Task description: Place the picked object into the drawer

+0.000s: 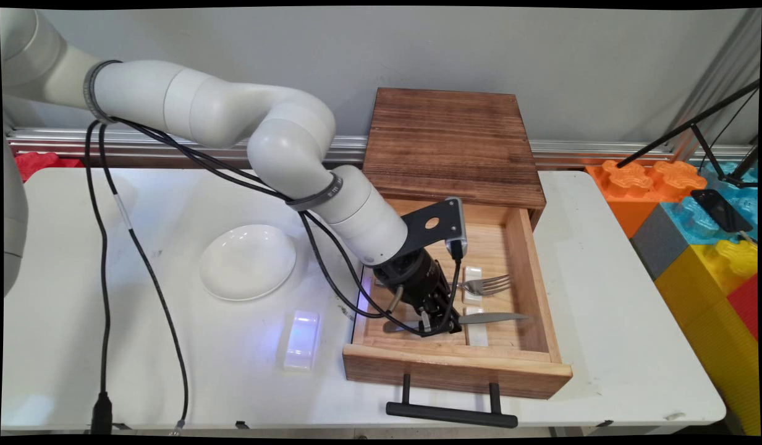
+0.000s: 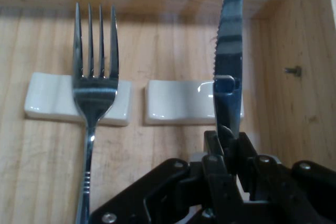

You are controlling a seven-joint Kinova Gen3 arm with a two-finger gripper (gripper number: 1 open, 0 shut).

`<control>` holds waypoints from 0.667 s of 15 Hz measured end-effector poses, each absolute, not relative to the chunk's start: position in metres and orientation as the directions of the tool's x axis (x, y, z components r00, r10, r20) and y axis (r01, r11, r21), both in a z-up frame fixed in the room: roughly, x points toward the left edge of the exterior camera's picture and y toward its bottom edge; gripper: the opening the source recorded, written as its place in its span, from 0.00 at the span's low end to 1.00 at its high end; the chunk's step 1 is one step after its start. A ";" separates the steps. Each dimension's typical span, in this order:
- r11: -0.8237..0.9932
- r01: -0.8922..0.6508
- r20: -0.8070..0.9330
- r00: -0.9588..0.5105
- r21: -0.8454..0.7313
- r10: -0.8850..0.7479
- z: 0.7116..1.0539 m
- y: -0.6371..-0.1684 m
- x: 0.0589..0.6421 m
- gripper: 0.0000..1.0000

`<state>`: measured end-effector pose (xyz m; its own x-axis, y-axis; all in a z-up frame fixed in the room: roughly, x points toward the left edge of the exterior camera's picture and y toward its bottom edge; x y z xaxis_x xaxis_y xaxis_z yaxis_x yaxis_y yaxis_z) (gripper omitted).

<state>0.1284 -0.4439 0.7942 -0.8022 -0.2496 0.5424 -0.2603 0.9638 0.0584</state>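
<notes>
- While I watch the feed, the black two-finger gripper (image 1: 441,324) sits down inside the open wooden drawer (image 1: 538,272), near its front wall, pinched narrow on the handle of a serrated steel table knife (image 1: 495,318).
- From the hand view, the fingers (image 2: 216,174) clamp the knife (image 2: 229,72) flat; its blade runs out over a small white ceramic cutlery rest (image 2: 181,102). I judge it touching or just above the rest; I cannot tell which.
- A steel four-tined fork (image 2: 93,93) lies just beside the knife, its neck across a second white ceramic rest (image 2: 50,98), toward the drawer's back.
- Both pieces point toward the drawer's right wall.
- The drawer is pulled well out of its dark wooden cabinet (image 1: 448,139), which stands at the tabletop's far edge; the black bar handle (image 1: 452,413) overhangs the near edge.
- On the white tabletop (image 1: 615,321), left of the drawer: a round white shallow dish (image 1: 247,261) and a small white rectangular block (image 1: 301,340) nearer the front edge.
- Progress as I read it: fork looks laid down; knife is in the drawer but not let go.
</notes>
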 end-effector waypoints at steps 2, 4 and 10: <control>0.963 -0.262 0.539 -0.804 0.061 -0.253 0.792 -0.445 0.128 0.00; 0.962 -0.264 0.536 -0.805 0.063 -0.256 0.791 -0.446 0.128 0.00; 0.961 -0.266 0.527 -0.808 0.074 -0.264 0.786 -0.450 0.128 1.00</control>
